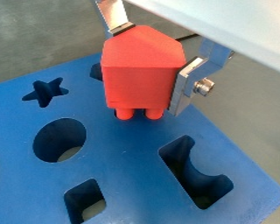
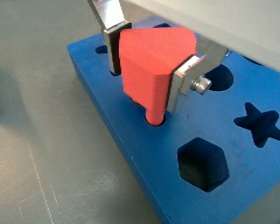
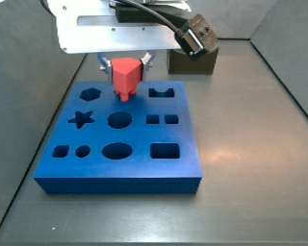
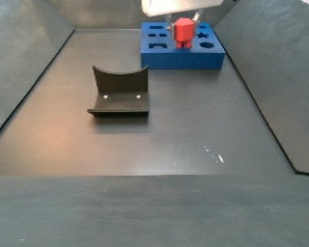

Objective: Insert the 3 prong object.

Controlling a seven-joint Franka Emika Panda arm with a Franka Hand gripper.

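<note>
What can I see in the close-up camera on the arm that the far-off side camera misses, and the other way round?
Only a wrist view shows up close the prongs under the 3 prong object, the gripper fingers clamping it, and the star-shaped hole. Only a side view shows the dark grey curved block lying apart on the floor. Both show the red piece held at the blue board.

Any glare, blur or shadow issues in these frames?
A side view: glare patch on the floor right of the blue board. Another side view: small glints on the floor; the tool, shut on the 3 prong object, is tiny. Both wrist views sharp.
</note>
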